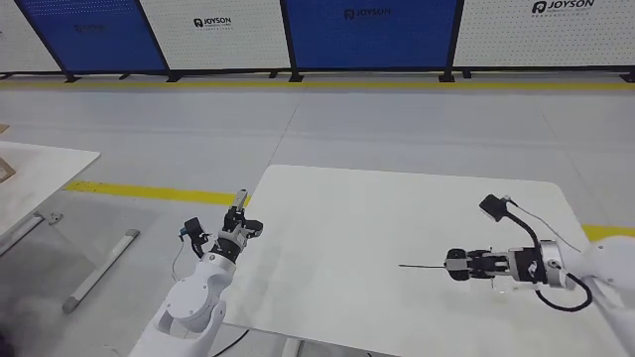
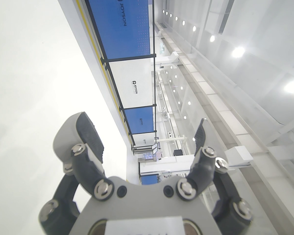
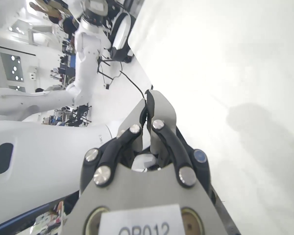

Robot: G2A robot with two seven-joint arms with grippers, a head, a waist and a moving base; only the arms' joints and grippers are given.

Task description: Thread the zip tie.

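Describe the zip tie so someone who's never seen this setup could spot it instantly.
Find the white table, then the right gripper held over its right side. The zip tie is the thin black strip clamped in that gripper, pointing toward the table's middle: a hair-thin straight line, unlike the bulky gripper.

Zip tie (image 1: 422,267) jutting across wide tabletop (image 1: 347,223)

White arms (image 1: 198,297), black cables (image 1: 523,220), grey silver-screwed end effectors (image 2: 144,121) (image 3: 147,96)
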